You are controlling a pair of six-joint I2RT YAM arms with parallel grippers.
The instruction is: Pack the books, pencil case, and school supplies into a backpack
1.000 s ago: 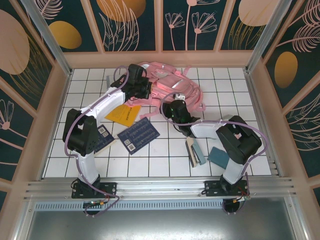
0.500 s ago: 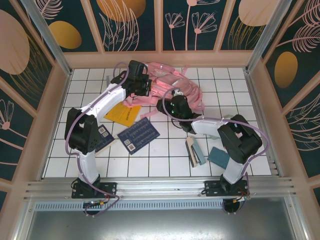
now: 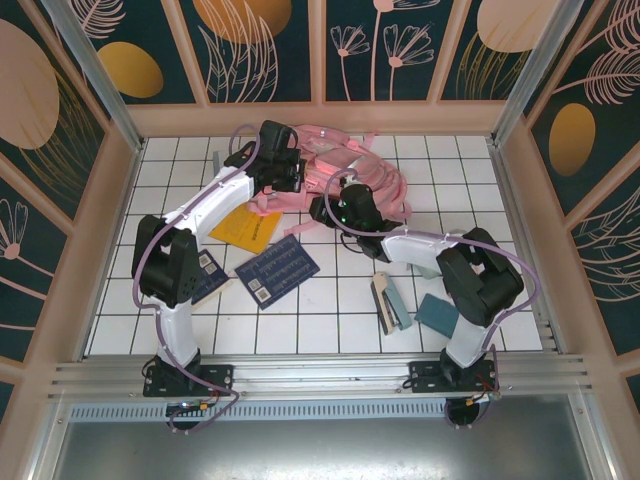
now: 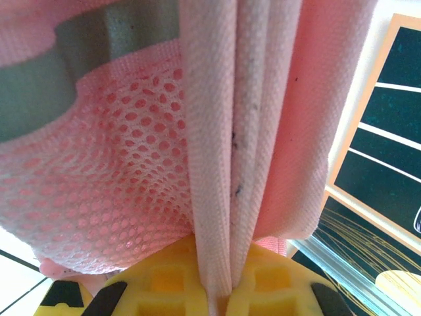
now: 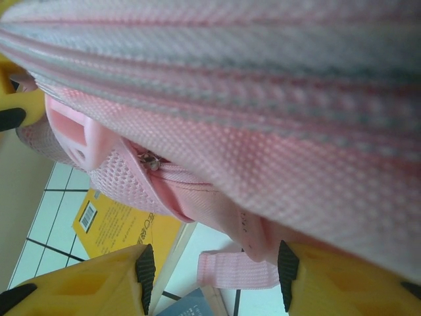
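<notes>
The pink backpack (image 3: 350, 170) lies at the back of the table. My left gripper (image 3: 281, 172) is shut on a folded edge of its fabric (image 4: 227, 197), beside pink mesh, at the bag's left side. My right gripper (image 3: 338, 207) stands open at the bag's near edge; its pads (image 5: 143, 268) are wide apart under the backpack (image 5: 217, 99), with a loose pink strap (image 5: 238, 270) hanging between them. A yellow-orange book (image 3: 245, 228), a navy grid book (image 3: 277, 270) and a smaller dark book (image 3: 206, 273) lie front left. A pale mint pencil case (image 3: 401, 303) lies front right.
A narrow tan and dark stapler-like piece (image 3: 382, 301) lies against the pencil case, and a dark teal square pad (image 3: 437, 313) sits to its right. A small grey item (image 3: 213, 160) lies at the back left. Patterned walls enclose the white tiled table (image 3: 330, 310).
My right gripper has moved away from me and a little left, up to the backpack's near edge. The left gripper has kept its hold and barely shifted.
</notes>
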